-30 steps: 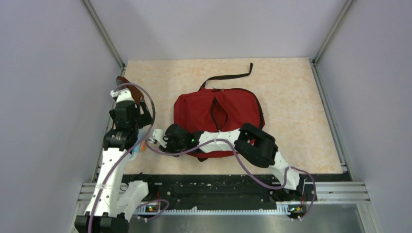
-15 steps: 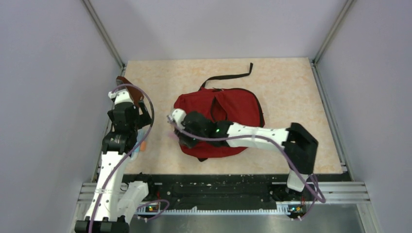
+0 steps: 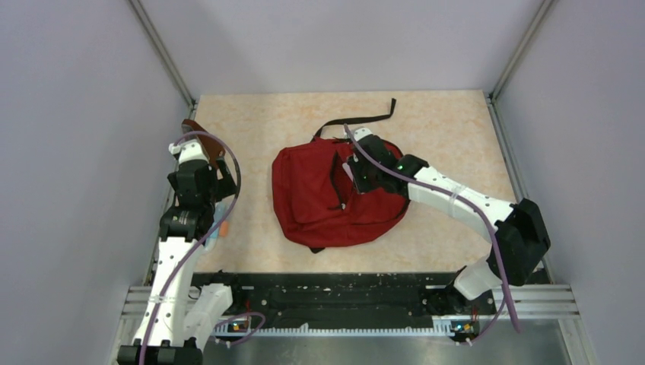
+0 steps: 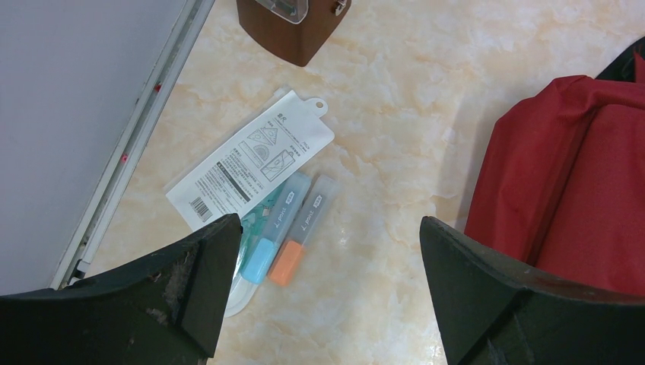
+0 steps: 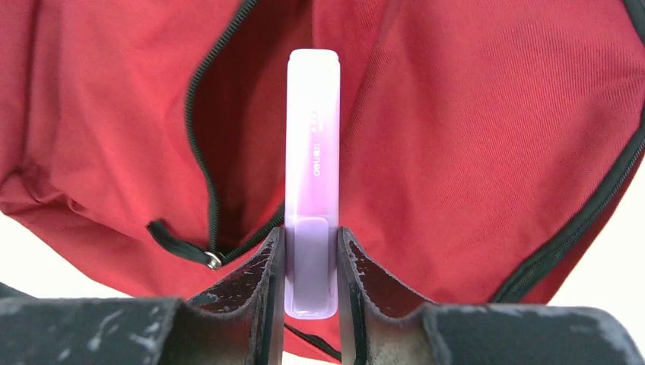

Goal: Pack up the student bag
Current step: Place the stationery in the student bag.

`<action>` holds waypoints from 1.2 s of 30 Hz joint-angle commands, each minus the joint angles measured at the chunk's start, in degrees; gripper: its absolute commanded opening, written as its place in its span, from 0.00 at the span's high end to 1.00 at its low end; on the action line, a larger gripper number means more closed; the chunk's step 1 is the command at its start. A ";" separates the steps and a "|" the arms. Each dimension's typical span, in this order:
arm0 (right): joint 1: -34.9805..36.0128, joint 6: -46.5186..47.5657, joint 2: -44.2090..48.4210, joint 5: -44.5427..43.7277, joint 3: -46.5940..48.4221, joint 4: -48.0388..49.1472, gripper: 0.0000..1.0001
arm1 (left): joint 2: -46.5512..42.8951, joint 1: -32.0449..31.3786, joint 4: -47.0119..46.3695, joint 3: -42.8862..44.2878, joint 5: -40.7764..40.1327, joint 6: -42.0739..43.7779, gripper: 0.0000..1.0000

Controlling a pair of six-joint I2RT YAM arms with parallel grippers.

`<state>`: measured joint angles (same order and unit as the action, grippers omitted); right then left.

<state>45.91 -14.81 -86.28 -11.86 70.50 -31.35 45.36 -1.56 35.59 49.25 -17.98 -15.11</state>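
Student bag (image 3: 319, 201) of dark-red fabric lying flat near the centre of the surface (image 3: 456, 152), with one black strap (image 3: 365, 119) stretched out toward 12 o'clock. Right arm (image 3: 449, 199) reaching in from 5 o'clock, with the right jaws above the upper part of the bag, at about 1 o'clock from its middle. In the right wrist view, right jaws closed to a narrow gap and clamped on the lower end of a pale purple highlighter (image 5: 312, 152), straight between them, its far end over the open black zipper (image 5: 199, 114) and the dark inside of the bag. Touching the fabric or not: cannot tell. Metal zipper pull (image 5: 213, 260) just at 9 o'clock of these jaws. Left arm (image 3: 186, 220) at the 9 o'clock edge of the surface, left jaws spread wide and holding nothing, hanging above a small group: white printed packet (image 4: 243, 163), blue highlighter (image 4: 278, 228) and orange highlighter (image 4: 303, 232) side by side, close to the packet. Brown pouch (image 4: 293, 30) at 12 o'clock from this group, apart from it; edge of the bag at 3 o'clock.
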 commanded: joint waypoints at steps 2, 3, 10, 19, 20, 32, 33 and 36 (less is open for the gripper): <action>-0.72 -0.21 0.02 0.08 3.04 -5.27 1.00 | -0.44 0.25 -2.81 -0.27 -0.65 -0.70 0.08; -0.73 -0.18 -0.44 0.61 3.43 -5.70 1.00 | -0.48 0.32 -2.81 -0.25 -0.64 -0.64 0.08; -0.72 1.46 -2.39 3.57 5.06 -3.52 1.00 | -0.51 0.31 -2.90 -0.26 -0.63 -0.62 0.08; -0.73 2.88 -7.21 6.30 10.45 -3.96 1.00 | -0.56 0.40 -2.90 -0.30 -0.50 -0.62 0.08; -0.73 2.96 -8.08 6.27 11.26 -4.25 1.00 | -0.47 0.35 -2.90 -0.28 -0.36 -0.54 0.08; -0.69 1.91 -13.69 7.01 11.76 3.43 1.00 | -0.79 0.42 -2.99 -0.25 -0.02 -0.53 0.08; -0.71 1.80 -13.69 7.06 10.45 6.21 1.00 | -0.66 0.35 -2.94 -0.29 -0.02 -0.53 0.08; -0.70 1.69 -13.76 6.93 6.81 13.49 1.00 | -0.75 0.46 -2.94 -0.28 0.00 -0.53 0.08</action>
<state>45.19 -12.67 -99.90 -5.67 80.29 -28.60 45.36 -1.54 35.59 49.25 -17.89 -15.09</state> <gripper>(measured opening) 0.240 0.918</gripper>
